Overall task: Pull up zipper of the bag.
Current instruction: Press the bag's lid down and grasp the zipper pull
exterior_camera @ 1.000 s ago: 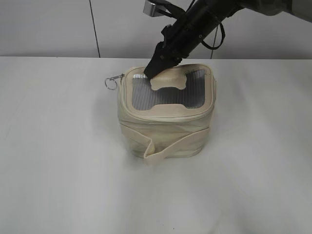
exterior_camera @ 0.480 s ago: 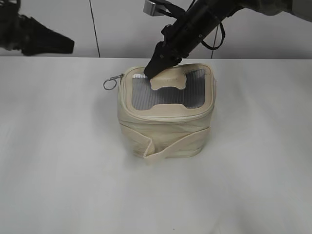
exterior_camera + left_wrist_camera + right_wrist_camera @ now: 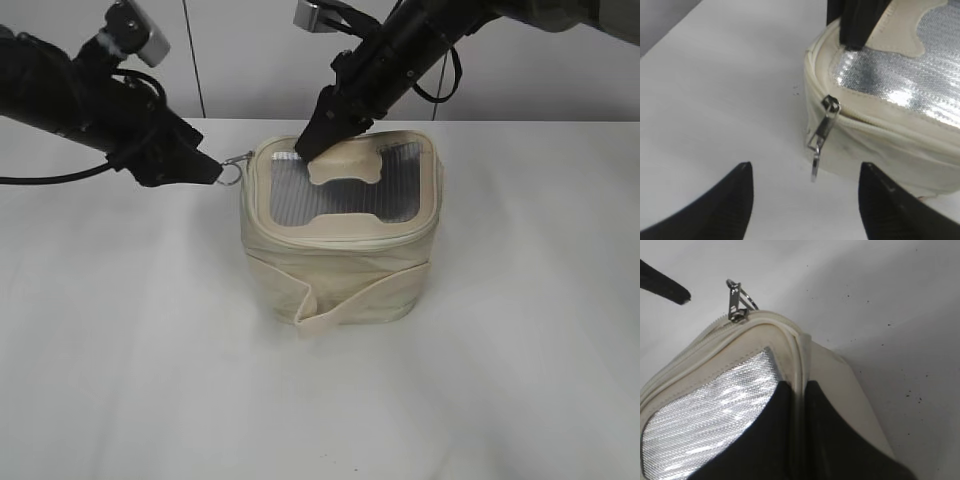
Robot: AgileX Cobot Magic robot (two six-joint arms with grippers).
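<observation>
Cream fabric bag [image 3: 340,235] stands upright on the white table [image 3: 120,350], roughly mid-frame in the exterior view, silver-grey ribbed window [image 3: 345,188] facing up and a cream band [image 3: 365,295] wrapped around the lower body. Zipper [image 3: 335,238] track runs around the edge of the top panel; a silver slider with ring pull [image 3: 233,166] sits at the bag's back-left corner, sticking out to the left. In the left wrist view the slider [image 3: 831,105] sits at the corner seam with its pull [image 3: 819,142] hanging down the bag's side. Left gripper [image 3: 205,170] is low over the table at the left of the bag, its tip just beside the ring pull; jaws stand wide apart, both dark fingertips [image 3: 735,185] clear of the pull, the pull's end between them. Right gripper [image 3: 310,140] reaches in from upper right and presses onto the rear-left rim of the top panel; its fingers [image 3: 775,440] are closed on the raised cream edge seam, one on each side.
</observation>
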